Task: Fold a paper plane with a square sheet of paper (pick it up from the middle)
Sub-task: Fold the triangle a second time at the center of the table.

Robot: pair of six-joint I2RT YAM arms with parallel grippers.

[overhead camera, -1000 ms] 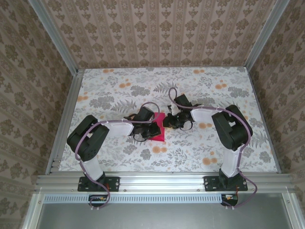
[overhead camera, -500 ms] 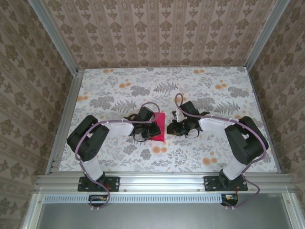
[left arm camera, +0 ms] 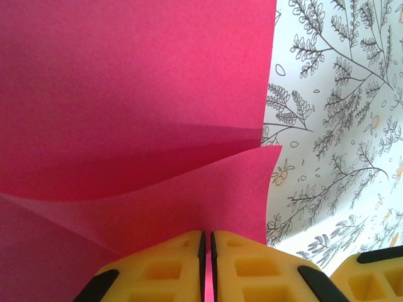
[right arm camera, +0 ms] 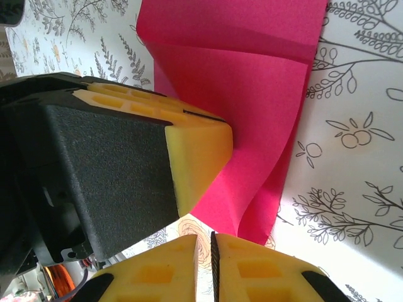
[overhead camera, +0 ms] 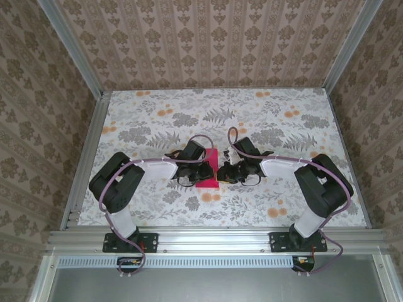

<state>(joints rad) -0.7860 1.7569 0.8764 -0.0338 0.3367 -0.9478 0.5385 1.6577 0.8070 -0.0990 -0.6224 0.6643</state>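
Note:
The square sheet of paper (overhead camera: 208, 178) is magenta-red, folded over itself, and lies mid-table between the two arms. My left gripper (overhead camera: 200, 170) is shut on the paper's near edge, with a thin strip of paper (left arm camera: 138, 94) pinched between its yellow pads at the gripper (left arm camera: 206, 251); one layer curves up off the other. My right gripper (overhead camera: 223, 171) sits just right of the sheet, and its jaws (right arm camera: 213, 251) are shut with only tablecloth showing through the slit. The paper's corner (right arm camera: 252, 82) ends just above its right finger. The left gripper's yellow finger (right arm camera: 195, 145) rests on the sheet.
The floral tablecloth (overhead camera: 283, 119) covers the table, with aluminium rails (overhead camera: 88, 157) at the sides and front. Patterned walls stand on three sides. Both arms' elbows bend outward near the front, and purple cables loop over the wrists (overhead camera: 242, 146).
My right gripper has drifted toward the front and slightly up, and its jaws have narrowed. The left gripper has kept its hold and the paper lies about where it was.

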